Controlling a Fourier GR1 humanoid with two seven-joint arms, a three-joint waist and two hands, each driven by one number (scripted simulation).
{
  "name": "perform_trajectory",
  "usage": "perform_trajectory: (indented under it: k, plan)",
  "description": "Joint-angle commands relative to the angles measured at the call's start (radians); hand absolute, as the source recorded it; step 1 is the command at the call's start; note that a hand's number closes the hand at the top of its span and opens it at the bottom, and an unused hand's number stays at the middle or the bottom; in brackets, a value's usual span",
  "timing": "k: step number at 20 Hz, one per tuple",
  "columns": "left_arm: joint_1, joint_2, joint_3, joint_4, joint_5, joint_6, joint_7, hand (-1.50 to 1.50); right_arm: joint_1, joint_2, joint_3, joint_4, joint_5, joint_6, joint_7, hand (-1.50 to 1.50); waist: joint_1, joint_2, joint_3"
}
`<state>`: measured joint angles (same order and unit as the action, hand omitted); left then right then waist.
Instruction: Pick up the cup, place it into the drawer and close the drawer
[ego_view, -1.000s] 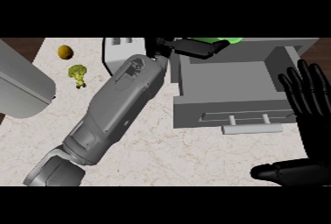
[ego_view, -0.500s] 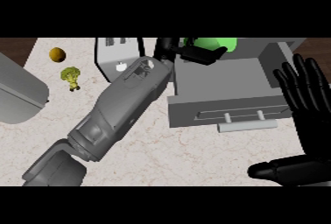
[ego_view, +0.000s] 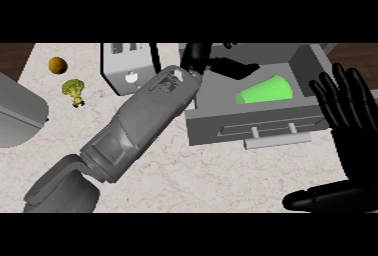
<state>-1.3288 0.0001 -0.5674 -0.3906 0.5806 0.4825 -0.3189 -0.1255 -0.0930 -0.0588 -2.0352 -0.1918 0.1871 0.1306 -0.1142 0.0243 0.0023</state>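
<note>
The green cup (ego_view: 267, 90) lies on its side inside the open grey drawer (ego_view: 255, 130). My left forearm slants up from the lower left, and my left hand (ego_view: 221, 63) hovers over the drawer's back left corner. Its fingers are relaxed, just above and left of the cup and not round it. My right hand (ego_view: 345, 102) stands open with fingers up at the right edge, beside the drawer's right end; its thumb (ego_view: 321, 198) shows lower down. The drawer's handle (ego_view: 277, 141) faces me.
A grey toaster-like box (ego_view: 129, 67) stands left of the drawer, partly behind my left forearm. A piece of broccoli (ego_view: 73, 90) and a round yellow-brown item (ego_view: 57, 64) lie at the far left. A large grey rounded vessel (ego_view: 16, 117) fills the left edge.
The cup was up at my left hand's fingers over the drawer's back; now it lies lower inside the drawer, apart from the hand. The view has shifted slightly; my right hand stays put.
</note>
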Motion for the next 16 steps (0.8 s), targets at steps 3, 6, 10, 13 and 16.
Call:
perform_trajectory:
  k: [3,6,10,13,16]
  plan:
    - [0.007,0.000,-0.036,-0.005,0.055,-0.008,-0.016,-1.50,-0.063,-0.003,-0.012,0.043,-0.021,-0.002,0.008,-1.50,0.008,0.005,-0.001]
    - [-0.010,0.000,-0.010,-0.034,0.113,-0.018,-0.025,-1.50,-0.021,0.015,-0.003,0.000,-0.045,0.003,0.003,-1.50,-0.001,0.002,-0.001]
    - [0.017,0.000,0.037,-0.064,0.161,-0.066,-0.144,-1.50,-0.020,-0.001,-0.030,0.016,-0.088,0.011,0.035,-1.50,0.041,-0.006,-0.002]
    - [0.040,0.000,0.065,-0.092,0.202,-0.110,-0.197,-1.50,-0.008,0.009,-0.010,-0.005,-0.096,0.014,0.044,-1.50,0.061,-0.011,-0.002]
    - [0.055,0.000,0.078,-0.152,0.208,-0.111,-0.145,-1.50,-0.021,-0.035,-0.063,-0.071,-0.163,0.005,0.127,-1.50,0.089,-0.023,-0.002]
